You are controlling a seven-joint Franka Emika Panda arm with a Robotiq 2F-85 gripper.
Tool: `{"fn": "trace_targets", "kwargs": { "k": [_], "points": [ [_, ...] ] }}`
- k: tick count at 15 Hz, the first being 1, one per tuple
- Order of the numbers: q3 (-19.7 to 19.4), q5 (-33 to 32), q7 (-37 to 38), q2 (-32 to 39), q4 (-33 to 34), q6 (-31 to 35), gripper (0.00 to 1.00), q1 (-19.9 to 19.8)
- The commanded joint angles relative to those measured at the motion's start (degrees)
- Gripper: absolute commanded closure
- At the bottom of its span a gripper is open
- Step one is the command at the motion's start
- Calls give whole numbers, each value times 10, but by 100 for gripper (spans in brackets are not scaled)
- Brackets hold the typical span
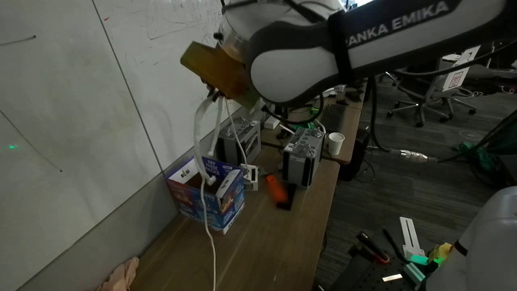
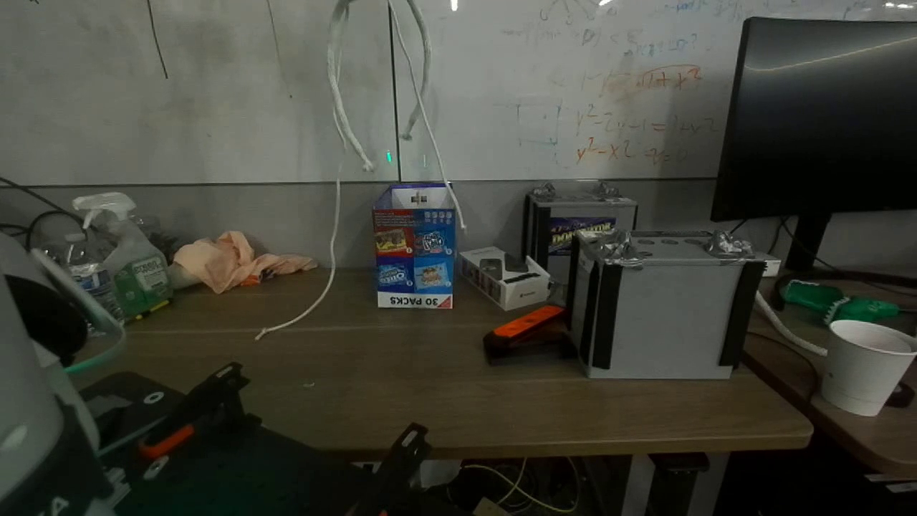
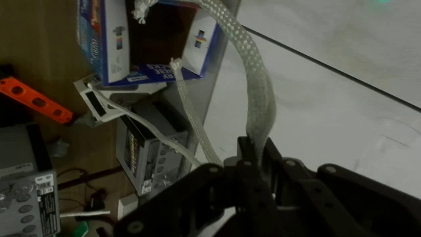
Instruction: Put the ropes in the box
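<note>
My gripper (image 3: 258, 148) is shut on the white ropes (image 3: 260, 85), which hang from the fingertips in loose strands. In an exterior view the gripper (image 1: 215, 95) is high above the blue box (image 1: 206, 204); in the exterior view with the ropes (image 2: 334, 75) at the top, the gripper is out of view. The box (image 2: 433, 247) stands on the table, flaps upright, top open; its dark inside shows in the wrist view. Thick rope ends hang above the box's level. One thin strand trails down to the table left of the box; another hangs at the box's right edge.
A small white box (image 2: 509, 279) stands right of the blue box. Two grey-black devices (image 1: 305, 155) stand further along, with an orange tool (image 2: 530, 322) beside the nearer. The whiteboard (image 1: 80, 121) rises behind. A peach cloth (image 2: 229, 261) and spray bottle (image 2: 136, 265) lie left.
</note>
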Motion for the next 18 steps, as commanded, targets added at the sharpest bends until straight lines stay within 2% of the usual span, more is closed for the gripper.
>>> {"fn": "trace_targets", "kwargs": {
  "k": [1,4,8,10,14,18],
  "points": [
    [86,-59,112,-66,50,-29,96,-72],
    [137,-112,175,-74,94,-41,96,-128],
    [177,-173,216,-42,136,-51,96,-179],
    [184,-200,225,-10,149,-43,96,-191],
    [177,-246,231,71,187,-44,96,-183],
    [150,-311,244,139,219,-58,96,-138]
  ]
}}
